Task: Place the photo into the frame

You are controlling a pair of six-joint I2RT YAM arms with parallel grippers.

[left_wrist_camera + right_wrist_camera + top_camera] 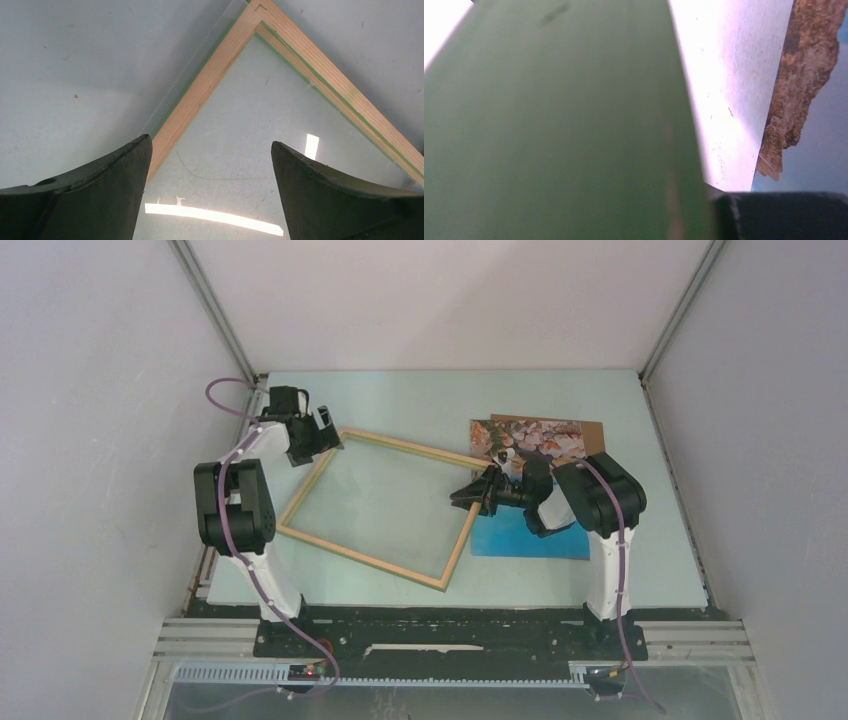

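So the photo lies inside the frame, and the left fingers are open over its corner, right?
No. The photo lies outside the frame, to its right, as the top view shows. The left fingers are indeed open over the frame's corner.

Seen from above, with 12 o'clock at the table's far edge, the thin-railed rectangular pale wood frame (360, 560) (210, 85) (549, 125) occupies the middle of the pale flat table (400, 395), turned so its corners point to about 11, 2, 5 and 8 o'clock. At 3 o'clock from it lies the flat rectangular seaside photo (530, 535) (799, 75). The frame's 2 o'clock corner reaches over the photo's 9 o'clock edge. The plain brown rectangular board (592, 426) lies under the photo and juts out at its 1 o'clock corner. The left gripper (328, 435) (210, 150) sits over the frame's 11 o'clock corner. The right gripper (468, 498) is on the frame's 3 o'clock rail, between frame and photo.
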